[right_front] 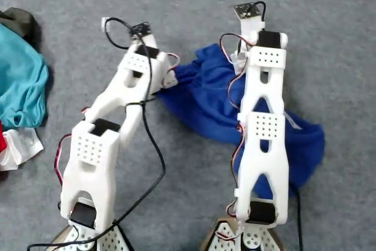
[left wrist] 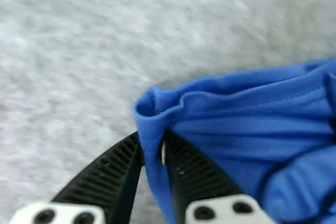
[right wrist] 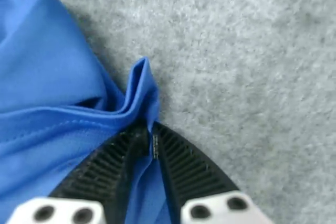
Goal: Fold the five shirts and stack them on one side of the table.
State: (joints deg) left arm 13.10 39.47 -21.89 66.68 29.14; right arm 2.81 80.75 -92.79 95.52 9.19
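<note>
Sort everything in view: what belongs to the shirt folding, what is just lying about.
Job: blue shirt, pinched by left claw and right claw; teal shirt, white-and-red garment, dark garment, heaped at one side.
Lying about: black cable trailing over the grey table.

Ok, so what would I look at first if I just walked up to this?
The big crumpled blue fabric shirt in the middle of the grey felt table catches the eye first. Two tools are pinching it: the left tool and the right tool are each shut on a bit of its edge. A rumpled teal shirt lies at the table's left side.
</note>
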